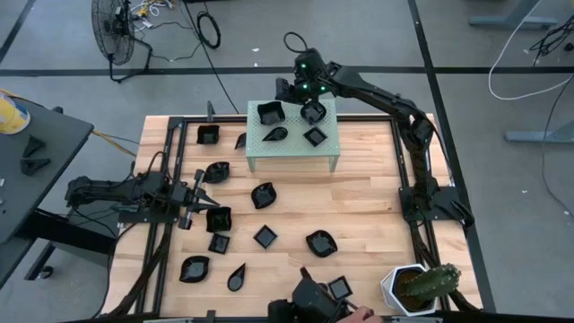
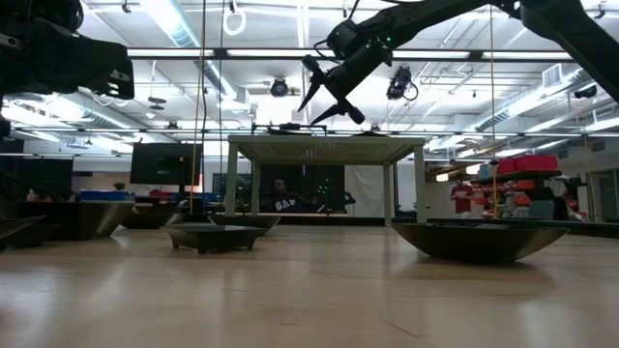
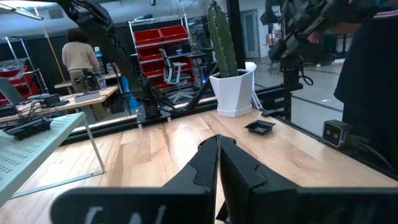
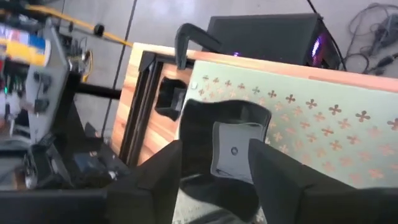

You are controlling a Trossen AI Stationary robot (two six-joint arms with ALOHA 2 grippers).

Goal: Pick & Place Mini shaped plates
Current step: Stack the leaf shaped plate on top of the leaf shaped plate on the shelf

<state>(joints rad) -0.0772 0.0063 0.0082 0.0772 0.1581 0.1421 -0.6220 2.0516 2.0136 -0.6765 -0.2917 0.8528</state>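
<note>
Several glossy black mini plates lie on the wooden table point(image 1: 359, 193), among them ones at the middle point(image 1: 263, 195) and nearer point(image 1: 320, 242). Several more rest on the pale green perforated stand point(image 1: 291, 154). My right gripper point(image 1: 294, 91) is open and empty above the stand's far left part; in the right wrist view its fingers stand on either side of a square plate point(image 4: 227, 146) that rests on the stand, also seen from above point(image 1: 269, 113). My left gripper point(image 1: 199, 199) is shut and empty, well above the table's left side, beside a square plate point(image 1: 218, 218).
A white hexagonal pot with a cactus point(image 1: 417, 287) stands at the near right corner. A person's hand point(image 1: 359, 316) with a dark device point(image 1: 309, 301) reaches in at the near edge beside a plate point(image 1: 339, 287). Black frame rails point(image 1: 166, 179) run along both sides.
</note>
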